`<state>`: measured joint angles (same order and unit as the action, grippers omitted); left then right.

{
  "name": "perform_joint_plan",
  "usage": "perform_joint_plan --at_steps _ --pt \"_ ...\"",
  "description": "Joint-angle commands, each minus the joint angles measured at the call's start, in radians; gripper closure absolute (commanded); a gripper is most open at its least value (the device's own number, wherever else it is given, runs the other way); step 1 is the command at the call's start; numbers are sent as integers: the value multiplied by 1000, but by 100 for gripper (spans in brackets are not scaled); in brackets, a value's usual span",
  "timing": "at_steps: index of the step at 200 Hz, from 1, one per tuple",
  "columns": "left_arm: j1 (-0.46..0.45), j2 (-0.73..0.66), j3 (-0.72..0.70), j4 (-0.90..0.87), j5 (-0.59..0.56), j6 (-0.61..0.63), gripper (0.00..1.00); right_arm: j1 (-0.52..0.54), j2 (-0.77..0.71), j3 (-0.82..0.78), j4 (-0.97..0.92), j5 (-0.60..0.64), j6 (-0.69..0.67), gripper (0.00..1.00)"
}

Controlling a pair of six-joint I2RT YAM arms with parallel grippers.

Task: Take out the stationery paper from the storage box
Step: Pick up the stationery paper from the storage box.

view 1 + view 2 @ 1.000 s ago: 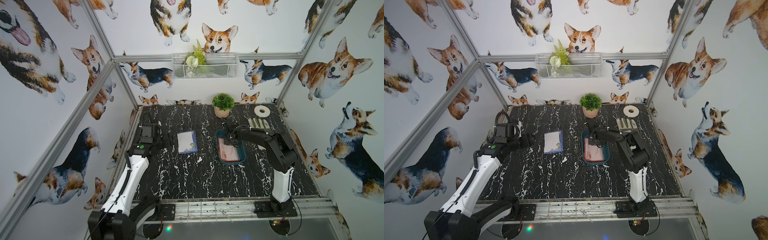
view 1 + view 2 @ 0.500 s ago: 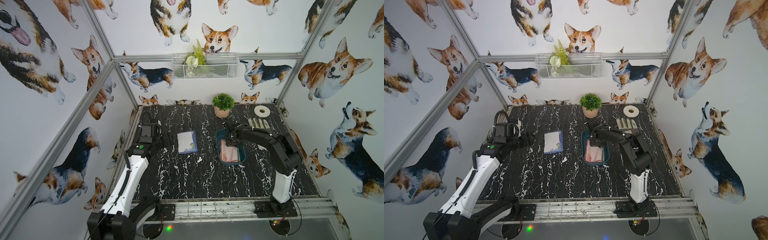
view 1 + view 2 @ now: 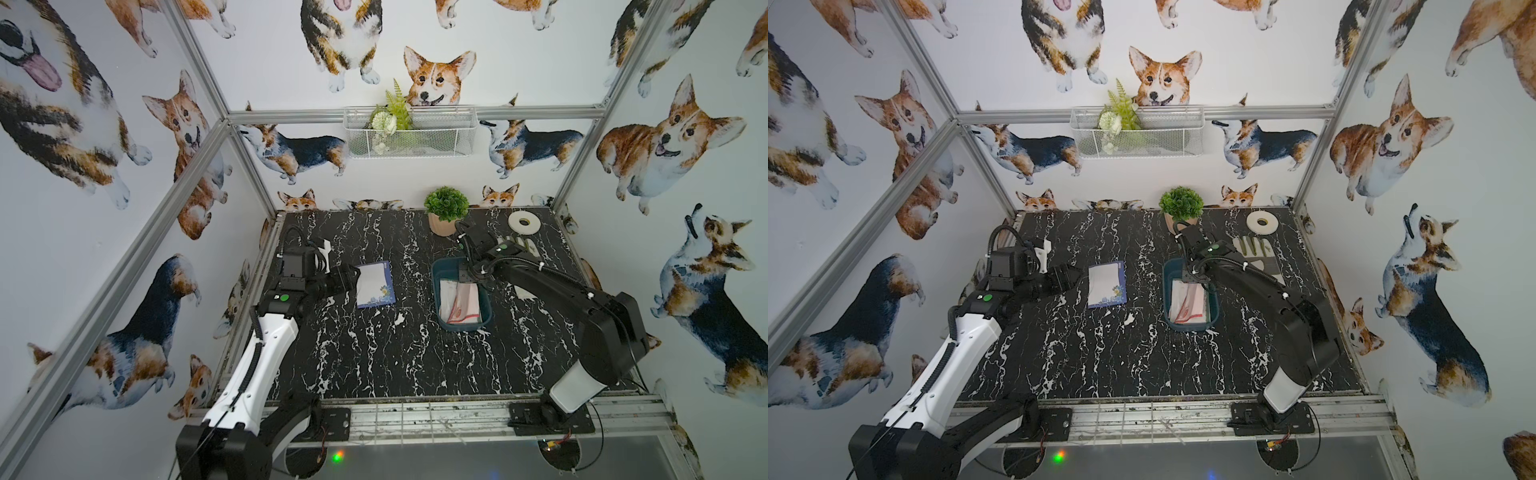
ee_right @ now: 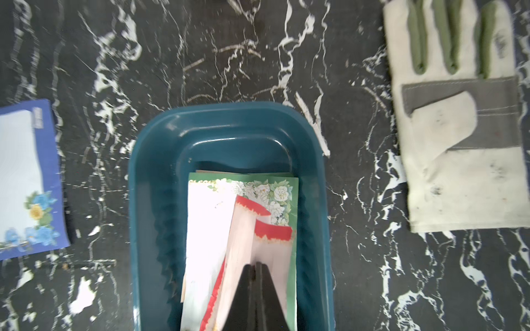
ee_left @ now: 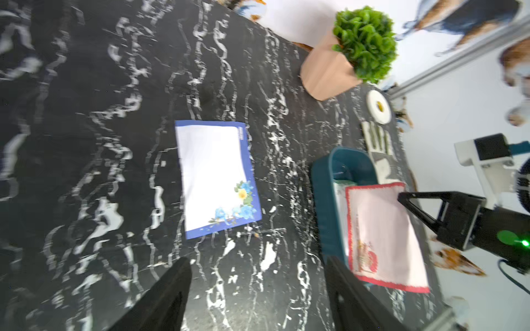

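In the right wrist view you get only the tips of the right gripper, pressed together on the red-bordered sheet. The rest of its fingers runs off the frame, as does one end of the box. The sheets lower in the box are mostly covered. The glove loses its fingertips at the frame edge, and the blue-bordered sheet is cut there too. In both top views, right of centre, the right arm hides that gripper. The left wrist view is smeared, so you can't read the print on the blue-bordered sheet. The left gripper shows just two finger ends, set apart.
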<state>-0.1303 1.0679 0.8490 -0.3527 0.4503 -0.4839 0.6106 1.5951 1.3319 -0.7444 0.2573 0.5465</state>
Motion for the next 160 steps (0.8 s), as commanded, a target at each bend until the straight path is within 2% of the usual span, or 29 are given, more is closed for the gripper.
perform_joint_plan --at_steps 1,18,48,71,100,122,160 --pt "0 33 -129 498 311 -276 21 4 -94 6 -33 -15 20 100" --pt "-5 83 -202 776 370 -436 19 8 -143 27 -52 -35 21 100" --pt "-53 194 -246 1163 452 -642 17 34 -229 63 -55 -85 37 100" --pt "-118 309 -250 1477 464 -821 17 48 -281 85 -35 -133 61 100" --pt "-214 497 -220 1766 434 -981 19 83 -292 139 -54 -119 71 100" --pt "-282 578 -186 1775 410 -971 23 86 -302 148 -40 -137 85 100" --pt "-386 660 -115 1775 376 -950 24 90 -296 166 -6 -160 105 100"
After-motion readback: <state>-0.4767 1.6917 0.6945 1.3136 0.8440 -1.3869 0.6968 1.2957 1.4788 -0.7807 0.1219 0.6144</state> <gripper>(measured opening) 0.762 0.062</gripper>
